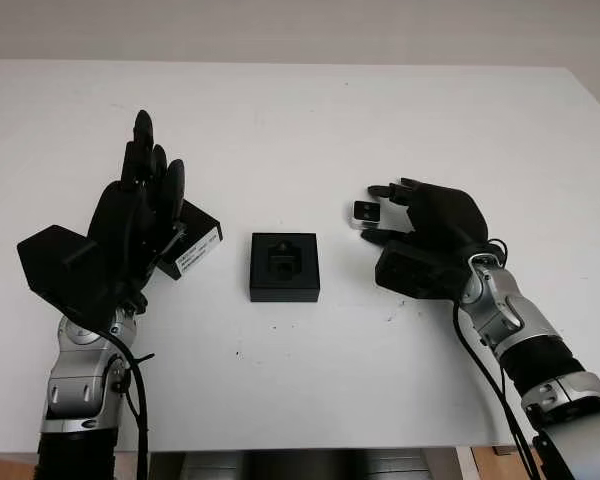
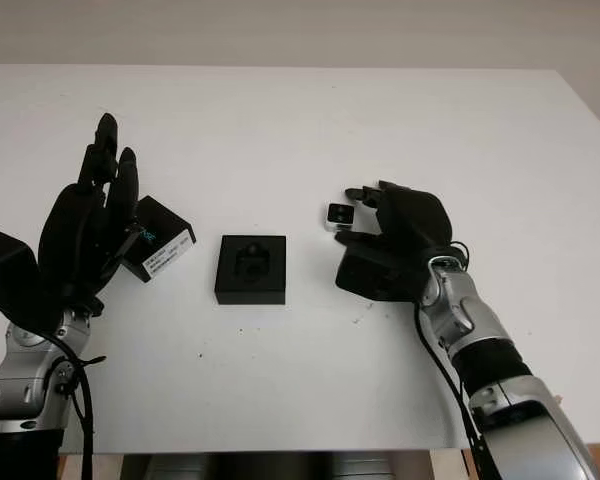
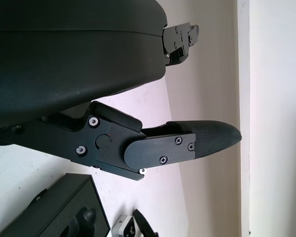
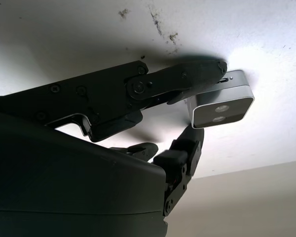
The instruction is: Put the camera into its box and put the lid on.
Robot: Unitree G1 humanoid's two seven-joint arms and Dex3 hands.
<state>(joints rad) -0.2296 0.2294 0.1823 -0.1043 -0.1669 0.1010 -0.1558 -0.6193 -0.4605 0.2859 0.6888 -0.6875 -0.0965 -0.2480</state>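
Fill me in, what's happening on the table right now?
The right hand has its fingers open around the small silver camera, at the table surface to the right of the open black box. The box's moulded slot holds nothing yet. The left hand is open, raised over the black lid, which lies left of the box with its white label showing. So the camera is not yet gripped or in the box, and the lid is still off.
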